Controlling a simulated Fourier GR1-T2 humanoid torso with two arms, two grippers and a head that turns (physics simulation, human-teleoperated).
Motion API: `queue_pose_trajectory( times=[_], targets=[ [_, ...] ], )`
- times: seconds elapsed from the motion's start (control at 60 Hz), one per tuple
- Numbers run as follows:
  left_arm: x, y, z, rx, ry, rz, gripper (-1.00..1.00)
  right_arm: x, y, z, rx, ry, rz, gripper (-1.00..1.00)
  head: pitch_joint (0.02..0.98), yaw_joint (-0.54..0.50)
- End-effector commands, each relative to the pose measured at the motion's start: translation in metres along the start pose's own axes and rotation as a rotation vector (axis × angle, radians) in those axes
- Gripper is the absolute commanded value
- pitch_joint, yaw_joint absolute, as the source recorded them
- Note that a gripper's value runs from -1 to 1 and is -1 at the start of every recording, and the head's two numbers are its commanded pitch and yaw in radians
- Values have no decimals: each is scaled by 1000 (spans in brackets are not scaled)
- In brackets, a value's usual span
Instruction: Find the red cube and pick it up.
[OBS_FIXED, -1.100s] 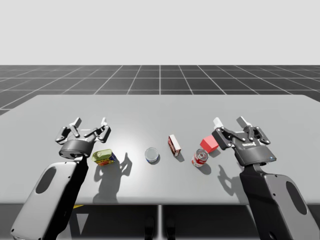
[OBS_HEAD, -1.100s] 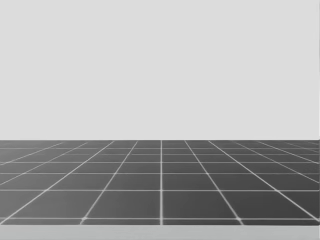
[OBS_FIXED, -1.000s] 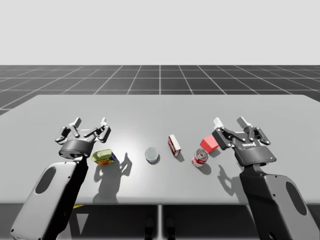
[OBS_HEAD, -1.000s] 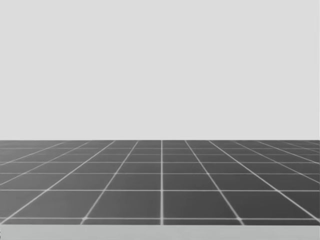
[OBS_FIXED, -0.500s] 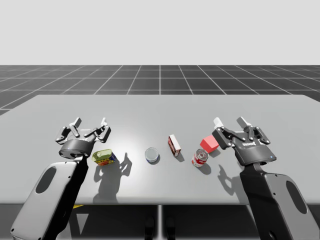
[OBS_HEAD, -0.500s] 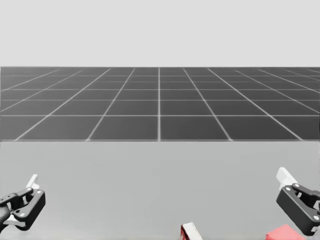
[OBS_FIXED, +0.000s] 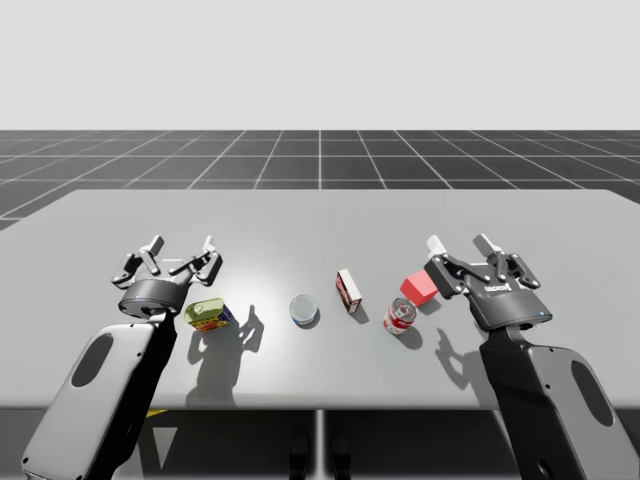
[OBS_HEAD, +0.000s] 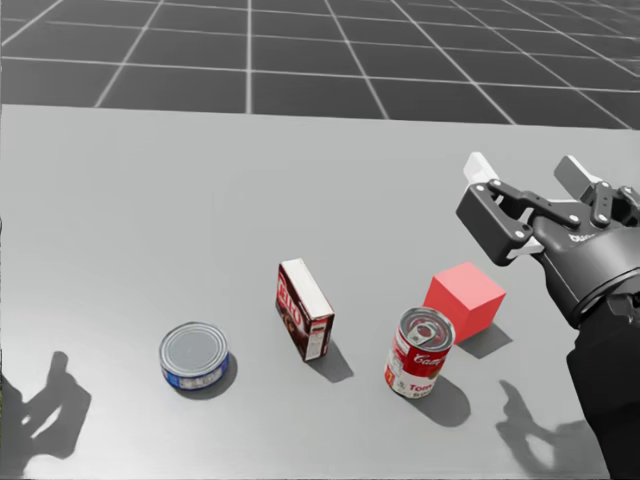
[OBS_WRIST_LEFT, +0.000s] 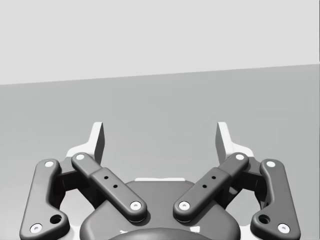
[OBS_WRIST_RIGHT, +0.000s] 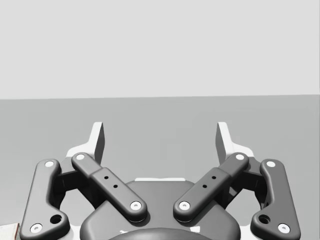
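The red cube (OBS_FIXED: 418, 288) (OBS_HEAD: 464, 297) rests on the grey table (OBS_FIXED: 320, 215), right beside a red-and-white can. My right gripper (OBS_FIXED: 460, 243) (OBS_HEAD: 525, 167) (OBS_WRIST_RIGHT: 160, 137) hovers just right of the cube and a little beyond it, open, with nothing between its fingers. My left gripper (OBS_FIXED: 180, 243) (OBS_WRIST_LEFT: 160, 137) hangs over the table's left side, far from the cube, also open and holding nothing.
The red-and-white can (OBS_FIXED: 399, 316) (OBS_HEAD: 420, 352) stands just in front of the cube, to its left. Further left come a dark red box (OBS_FIXED: 348, 291) (OBS_HEAD: 304, 309), a flat blue tin (OBS_FIXED: 304, 309) (OBS_HEAD: 194, 354) and a green-yellow box (OBS_FIXED: 208, 315) under my left wrist.
My head has turned down from the far floor to the table. Neither arm nor any object has moved.
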Motion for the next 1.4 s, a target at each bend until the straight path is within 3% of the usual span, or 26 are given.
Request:
queue_pose_trajectory(
  times=[0.017,0.2,0.45,0.5,0.55,0.617,0.767,0.833,0.917,1.1,1.4],
  targets=[
    [0,-1,0,-4,2,-2,-1000,0,0,0,0,2,1,-1000,738,-229],
    [-1,-3,0,-9,3,0,-1000,-1,-1,-1,0,3,1,-1000,806,-363],
    [-1,-4,0,-8,6,3,-1000,2,1,1,31,11,7,-1000,806,-404],
    [-1,-4,0,-7,8,8,-1000,4,0,3,55,30,-17,-1000,797,-401],
    [-1,-4,0,-6,9,9,-1000,4,-1,4,52,33,-12,-1000,794,-401],
    [0,-3,1,-6,10,12,-1000,8,-7,10,68,56,-30,-1000,792,-402],
    [0,-3,0,-9,10,11,-1000,6,-22,25,137,80,52,-1000,791,-402],
    [0,-3,0,-9,11,11,-1000,3,-31,32,181,105,46,-1000,791,-403],
    [-1,-4,0,-10,12,11,-1000,-3,-41,39,219,122,61,-1000,790,-404],
    [-2,-4,-1,-11,15,9,-1000,-25,-58,55,275,165,18,-1000,793,-406],
    [-2,-4,-1,-13,16,10,-1000,-66,-73,65,342,216,65,-1000,791,-403]
  ],
)
